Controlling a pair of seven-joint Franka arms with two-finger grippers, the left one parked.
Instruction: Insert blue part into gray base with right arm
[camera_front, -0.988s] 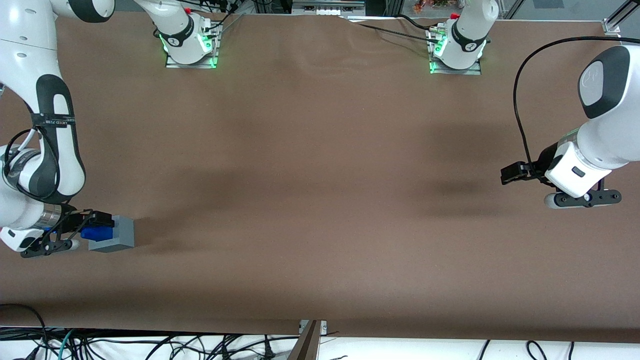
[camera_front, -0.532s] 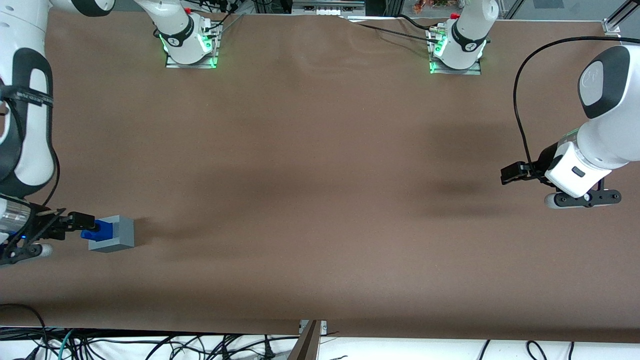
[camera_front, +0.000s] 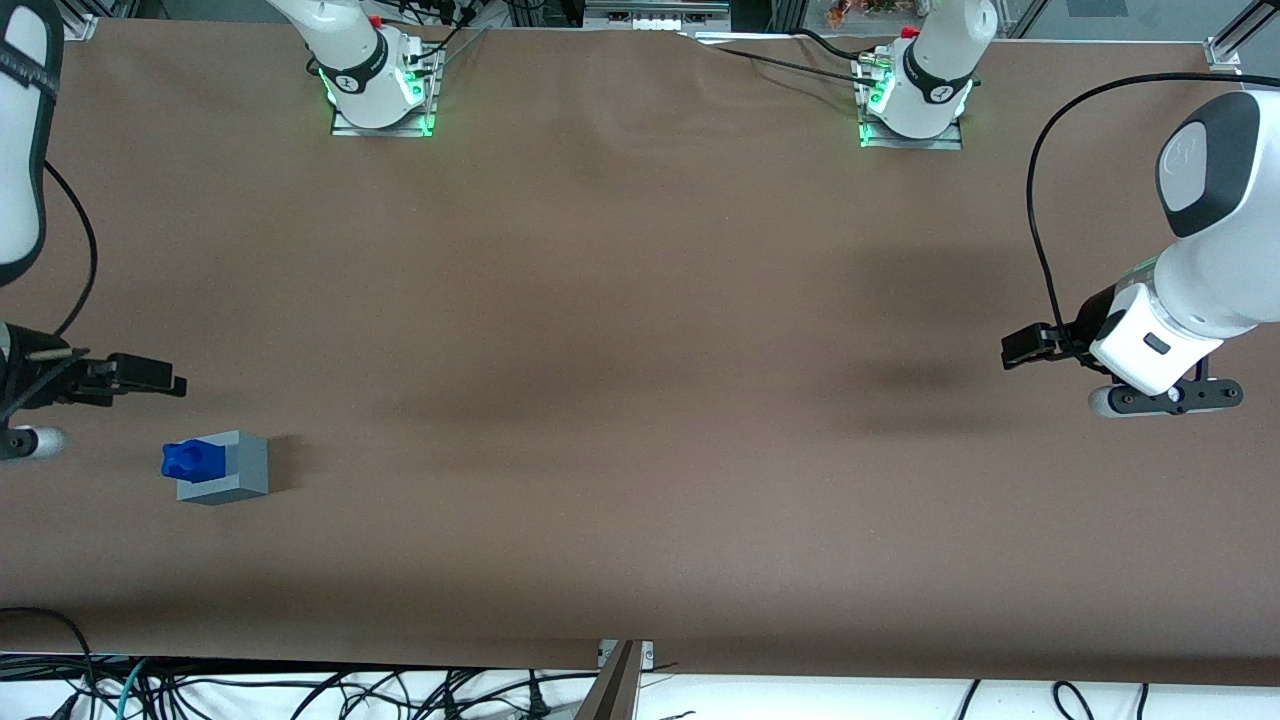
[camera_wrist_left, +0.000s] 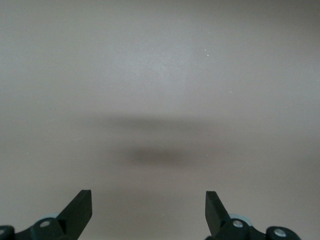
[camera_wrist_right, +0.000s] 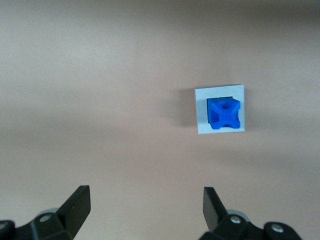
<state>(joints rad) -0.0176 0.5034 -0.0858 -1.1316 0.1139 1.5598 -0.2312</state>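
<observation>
Insertion looked finished to us: the blue part (camera_wrist_right: 224, 113) sat in the recess of the gray base (camera_wrist_right: 201, 112), near the working arm's end of the table (camera_front: 640, 330). Our gripper (camera_wrist_right: 145, 207) hung above them, apart, spread wide and holding nothing. From overhead, the part showed a cross-shaped hollow, framed by a pale gray rim.

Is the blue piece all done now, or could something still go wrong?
It may not be pushed fully down: the blue part sticks up out of the gray base. Nothing holds it, since the open claw hangs apart from it, so a bump from the right arm might knock it loose.
</observation>
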